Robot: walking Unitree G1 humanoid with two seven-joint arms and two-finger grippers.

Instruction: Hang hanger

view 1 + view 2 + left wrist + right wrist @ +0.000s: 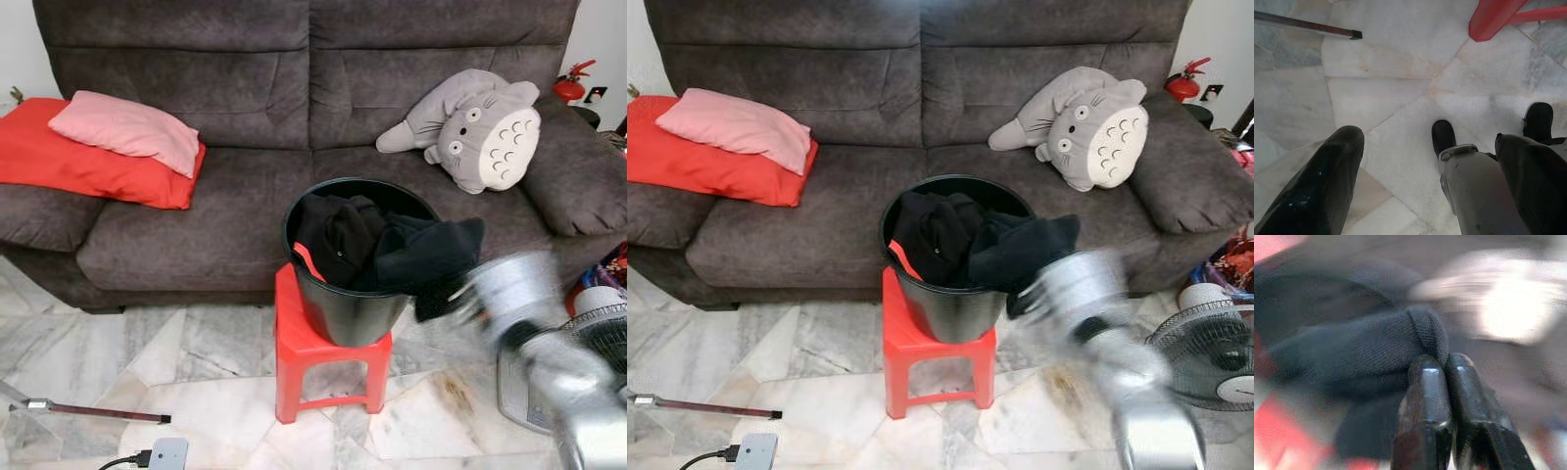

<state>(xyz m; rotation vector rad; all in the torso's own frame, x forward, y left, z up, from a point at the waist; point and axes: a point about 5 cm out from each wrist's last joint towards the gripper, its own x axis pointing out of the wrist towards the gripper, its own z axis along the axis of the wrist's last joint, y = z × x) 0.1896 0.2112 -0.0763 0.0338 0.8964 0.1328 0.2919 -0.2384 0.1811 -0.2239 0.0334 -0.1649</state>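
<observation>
Right claw (1442, 364) has its two black fingers pressed together, pinching a fold of the black clothes (1376, 347). Its silver arm (549, 343) looks blurry beside the black bucket (348, 313). The clothes fill the bucket and hang over its rim. The bucket sits on a red stool (328, 367) in front of the grey sofa (196, 215). I cannot make out a hanger. Left claw (1425, 152) hangs spread apart over the marble floor (1400, 88).

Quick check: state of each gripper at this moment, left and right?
Left gripper: open, holding nothing, hanging over the marble floor.
Right gripper: closed, pinching a fold of the black garment at the black bucket.
</observation>
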